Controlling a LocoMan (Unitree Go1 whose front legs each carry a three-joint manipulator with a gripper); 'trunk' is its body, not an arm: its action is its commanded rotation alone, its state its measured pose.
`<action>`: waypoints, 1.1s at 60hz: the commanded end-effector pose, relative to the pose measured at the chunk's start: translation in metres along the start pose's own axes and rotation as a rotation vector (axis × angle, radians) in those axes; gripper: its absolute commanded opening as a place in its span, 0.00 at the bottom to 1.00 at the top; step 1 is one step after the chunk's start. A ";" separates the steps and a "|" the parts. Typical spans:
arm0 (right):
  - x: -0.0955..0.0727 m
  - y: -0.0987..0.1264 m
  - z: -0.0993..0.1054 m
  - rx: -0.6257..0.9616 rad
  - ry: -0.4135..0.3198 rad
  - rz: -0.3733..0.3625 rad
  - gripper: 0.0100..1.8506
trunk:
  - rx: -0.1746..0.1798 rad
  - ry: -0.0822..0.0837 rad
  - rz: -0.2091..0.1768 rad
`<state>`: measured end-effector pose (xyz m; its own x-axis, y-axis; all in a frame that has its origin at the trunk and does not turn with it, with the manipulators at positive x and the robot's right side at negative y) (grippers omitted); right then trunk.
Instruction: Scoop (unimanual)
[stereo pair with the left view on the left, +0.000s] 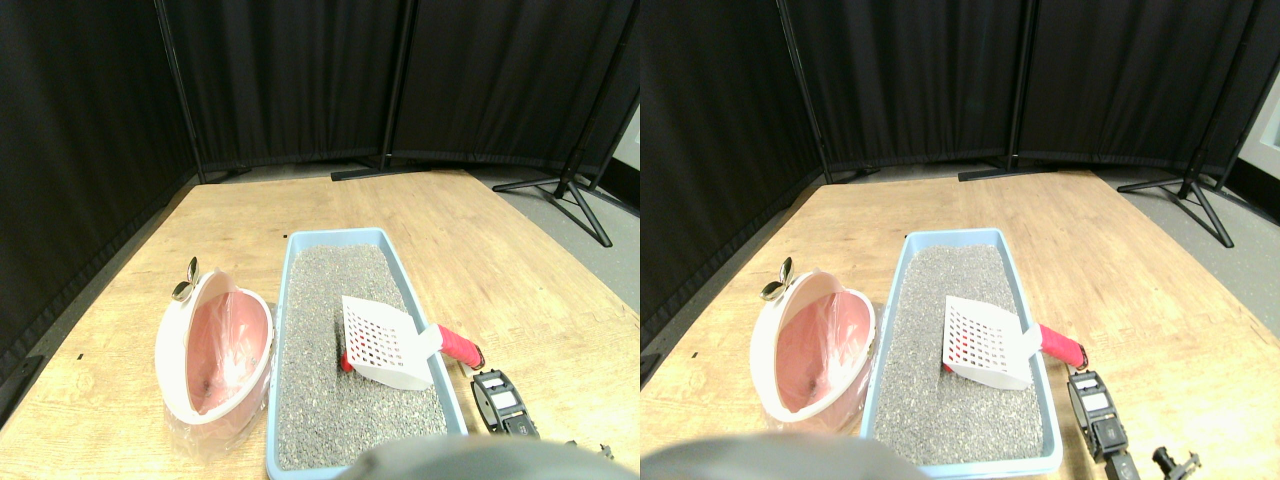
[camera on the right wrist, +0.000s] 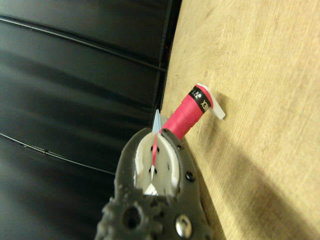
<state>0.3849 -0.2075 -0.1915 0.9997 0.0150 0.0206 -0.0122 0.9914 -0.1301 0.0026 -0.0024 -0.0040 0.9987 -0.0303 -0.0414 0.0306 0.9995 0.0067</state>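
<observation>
Right gripper (stereo pair with the left view on the left: 497, 397): dark, low over the wooden floor (stereo pair with the left view on the left: 480, 230) at about 4 o'clock from the litter tray, just beside the end of the scoop handle and apart from it. Its jaws are nearly closed, as the wrist view shows. In the wrist view the gripper (camera on the right wrist: 156, 137) points along the handle (camera on the right wrist: 187, 112), whose black-banded end and white tab lie against the wood.

Black curtain panels (stereo pair with the left view on the left: 300, 80): standing along the far edge of the floor, at 12 o'clock.

Tripod stand (stereo pair with the left view on the left: 570, 195): black legs on the floor at 1 o'clock.

Litter tray (stereo pair with the left view on the left: 283, 300): light blue, rectangular, long side running away from the viewer, filled with grey litter (stereo pair with the left view on the left: 330, 400).

Bin (stereo pair with the left view on the left: 165, 350): white rim, pink inside, tilted, touching the tray's side at 9 o'clock; lined with a clear plastic bag (stereo pair with the left view on the left: 215, 350).

Scoop (stereo pair with the left view on the left: 385, 345): white, slotted, blade lying over the litter near the tray's middle; its red-wrapped handle (stereo pair with the left view on the left: 458, 345) crosses the tray rim toward 3 o'clock.

Small red object (stereo pair with the left view on the left: 345, 363): on the litter, partly under the blade's edge.

Metal clip (stereo pair with the left view on the left: 186, 280): on the bin's far rim.
</observation>
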 end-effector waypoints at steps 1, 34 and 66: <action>0.000 0.000 0.010 -0.009 -0.043 -0.008 0.24 | -0.008 -0.004 0.006; 0.004 -0.003 0.010 0.229 -0.173 0.129 0.38 | -0.010 -0.002 0.008; 0.033 -0.003 0.001 0.323 -0.143 0.181 0.49 | -0.021 0.007 0.021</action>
<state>0.4159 -0.2087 -0.1911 0.9718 0.1910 0.1380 -0.2143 0.9600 0.1802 -0.0013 -0.0020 -0.0039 0.9990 -0.0197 -0.0397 0.0195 0.9998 -0.0046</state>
